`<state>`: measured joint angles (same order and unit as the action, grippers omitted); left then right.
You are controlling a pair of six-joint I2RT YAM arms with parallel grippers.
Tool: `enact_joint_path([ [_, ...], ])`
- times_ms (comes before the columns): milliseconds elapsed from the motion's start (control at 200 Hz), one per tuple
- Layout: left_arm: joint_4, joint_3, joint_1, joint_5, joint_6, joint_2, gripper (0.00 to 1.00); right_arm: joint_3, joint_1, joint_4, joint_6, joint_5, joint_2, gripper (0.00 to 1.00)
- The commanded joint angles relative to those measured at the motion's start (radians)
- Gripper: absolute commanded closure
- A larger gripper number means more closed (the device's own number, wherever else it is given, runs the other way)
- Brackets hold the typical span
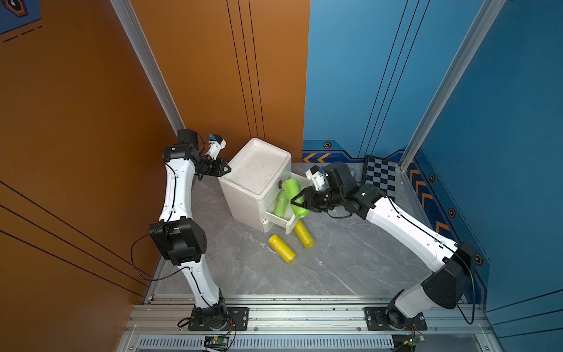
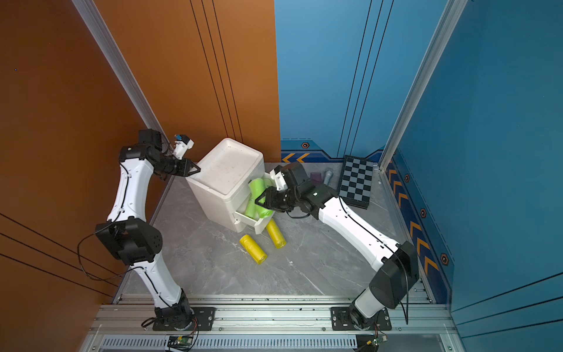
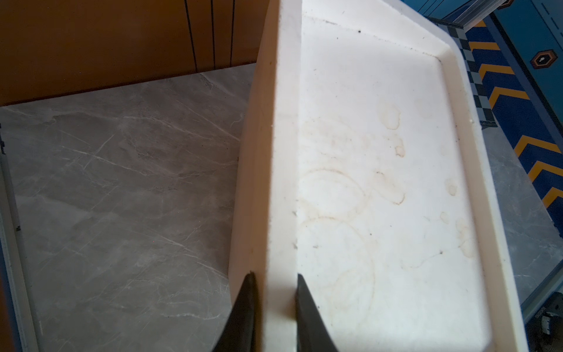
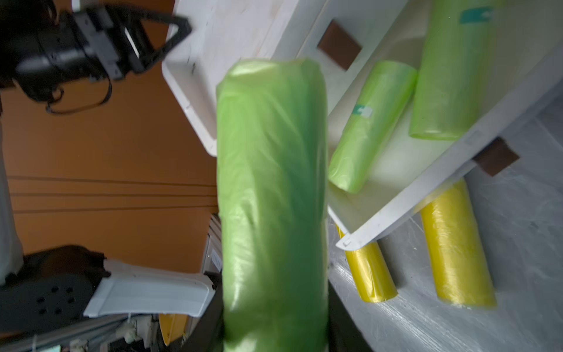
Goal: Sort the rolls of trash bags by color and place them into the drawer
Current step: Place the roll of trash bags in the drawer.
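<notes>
Over drawer (image 1: 274,218), right hand (image 1: 300,203) around green roll (image 1: 290,186)

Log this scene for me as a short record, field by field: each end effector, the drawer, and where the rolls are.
Left end effector: shut on the white cabinet, gripping its top rim
Right end effector: opening around the green roll, above the drawer
Drawer: open, with two green rolls lying inside
Table: two yellow rolls by the drawer front, one partly under it
</notes>
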<state>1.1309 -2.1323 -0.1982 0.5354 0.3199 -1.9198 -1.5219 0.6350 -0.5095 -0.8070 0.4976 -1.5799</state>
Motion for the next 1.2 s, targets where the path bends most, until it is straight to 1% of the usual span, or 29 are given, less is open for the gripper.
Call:
enact_joint_path([
  [0, -0.002, -0.068, -0.008, 0.115, -0.137, 0.084, 1.0, -0.025, -0.053, 0.137, -0.174, 0.006, -0.067, 0.62],
  [75, -0.002, -0.067, -0.007, 0.113, -0.133, 0.089, 1.0, -0.08, -0.066, 0.138, -0.175, -0.031, -0.131, 0.61],
  [170, -0.003, -0.066, -0.007, 0.109, -0.133, 0.093, 1.0, -0.165, -0.077, 0.131, -0.199, -0.043, -0.229, 0.6],
  [250, -0.002, -0.064, -0.007, 0.11, -0.133, 0.094, 1.0, -0.223, -0.073, 0.126, -0.193, -0.07, -0.303, 0.6],
  [350, -0.002, -0.059, -0.005, 0.113, -0.133, 0.098, 1.0, -0.268, -0.07, 0.108, -0.168, -0.107, -0.377, 0.6],
  [385, -0.003, -0.058, -0.005, 0.113, -0.132, 0.102, 1.0, -0.307, -0.072, 0.099, -0.159, -0.116, -0.399, 0.6],
  [480, -0.002, -0.051, -0.004, 0.115, -0.125, 0.11, 1.0, -0.328, -0.068, 0.057, -0.122, -0.163, -0.43, 0.6],
  [551, -0.002, -0.045, -0.003, 0.118, -0.119, 0.117, 1.0, -0.341, -0.063, 0.018, -0.102, -0.189, -0.444, 0.55],
  [606, -0.003, -0.04, -0.004, 0.118, -0.115, 0.12, 1.0, -0.347, -0.054, 0.002, -0.097, -0.2, -0.451, 0.5],
  [706, -0.003, -0.037, -0.004, 0.118, -0.112, 0.119, 1.0, -0.368, -0.035, -0.055, -0.079, -0.243, -0.456, 0.36],
  [816, -0.002, -0.037, -0.004, 0.123, -0.113, 0.112, 1.0, -0.391, -0.019, -0.097, -0.066, -0.252, -0.457, 0.23],
  [831, -0.003, -0.038, -0.004, 0.123, -0.113, 0.11, 1.0, -0.396, -0.017, -0.102, -0.063, -0.252, -0.456, 0.22],
  [921, -0.002, -0.04, -0.001, 0.126, -0.116, 0.103, 1.0, -0.405, -0.014, -0.134, -0.036, -0.298, -0.429, 0.22],
  [971, -0.003, -0.038, 0.0, 0.128, -0.116, 0.103, 1.0, -0.405, -0.017, -0.141, -0.022, -0.322, -0.409, 0.24],
  [1106, -0.003, -0.038, -0.001, 0.126, -0.116, 0.106, 1.0, -0.404, -0.042, -0.147, 0.011, -0.358, -0.374, 0.31],
  [1196, -0.002, -0.035, -0.001, 0.126, -0.116, 0.109, 1.0, -0.412, -0.065, -0.144, 0.015, -0.342, -0.382, 0.36],
])
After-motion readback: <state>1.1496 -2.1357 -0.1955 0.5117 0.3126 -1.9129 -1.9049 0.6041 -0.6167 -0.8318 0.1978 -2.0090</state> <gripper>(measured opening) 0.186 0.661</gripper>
